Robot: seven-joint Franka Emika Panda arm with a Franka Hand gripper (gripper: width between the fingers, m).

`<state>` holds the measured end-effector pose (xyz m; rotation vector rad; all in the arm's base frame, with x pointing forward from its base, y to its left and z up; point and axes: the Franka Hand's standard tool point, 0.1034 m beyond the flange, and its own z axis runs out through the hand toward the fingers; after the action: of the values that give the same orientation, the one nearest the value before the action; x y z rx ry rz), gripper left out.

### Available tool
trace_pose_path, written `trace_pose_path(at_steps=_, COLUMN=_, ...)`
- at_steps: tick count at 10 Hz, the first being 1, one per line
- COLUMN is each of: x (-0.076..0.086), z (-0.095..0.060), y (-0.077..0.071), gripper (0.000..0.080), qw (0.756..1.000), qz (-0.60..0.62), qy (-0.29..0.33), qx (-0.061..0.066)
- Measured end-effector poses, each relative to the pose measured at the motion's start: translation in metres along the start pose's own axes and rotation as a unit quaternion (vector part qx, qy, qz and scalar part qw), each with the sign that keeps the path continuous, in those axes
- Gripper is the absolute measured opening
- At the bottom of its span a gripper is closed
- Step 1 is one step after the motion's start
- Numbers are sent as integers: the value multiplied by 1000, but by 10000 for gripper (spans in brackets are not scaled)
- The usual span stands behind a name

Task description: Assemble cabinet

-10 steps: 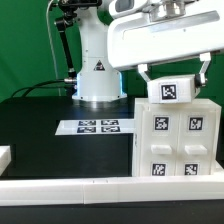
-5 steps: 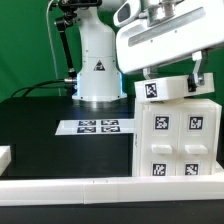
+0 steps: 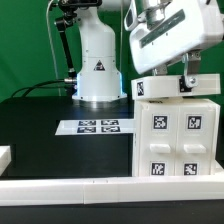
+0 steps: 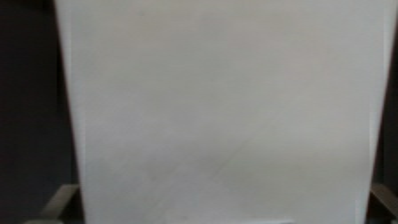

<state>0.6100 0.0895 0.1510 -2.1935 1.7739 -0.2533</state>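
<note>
Cabinet [image 3: 172,135] stands on the tabletop [image 3: 60,150] at the exterior view's right, beside the marker board [image 3: 95,126]. My end effector [image 3: 167,85] is clamped on its white top piece [image 3: 172,88]; I'd open my fingers now and let go of that piece, I judge.
</note>
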Motion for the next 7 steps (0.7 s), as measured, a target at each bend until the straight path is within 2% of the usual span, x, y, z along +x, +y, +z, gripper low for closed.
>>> trace_pose_path(at_steps=1, x=1, z=0, y=1, gripper=563, qw=1000, qz=22, qy=-3, qx=1)
trace_pose_path(at_steps=2, x=0, z=0, y=1, gripper=639, qw=1000, qz=26, qy=-4, qx=1)
trace_pose_path(at_steps=3, x=0, z=1, y=1, gripper=639, qw=1000, qz=18, qy=-5, qx=1)
trace_pose_path(at_steps=4, x=-1, z=0, y=1, gripper=747, qw=1000, qz=6, qy=-6, qx=0)
trace_pose_path(at_steps=5, x=-2, z=-5, y=-1, gripper=783, qw=1000, qz=-19, qy=-10, qx=-2)
trace_pose_path(at_steps=7, x=-3, z=-20, y=-10, gripper=796, qw=999, qz=-40, qy=-14, qx=11)
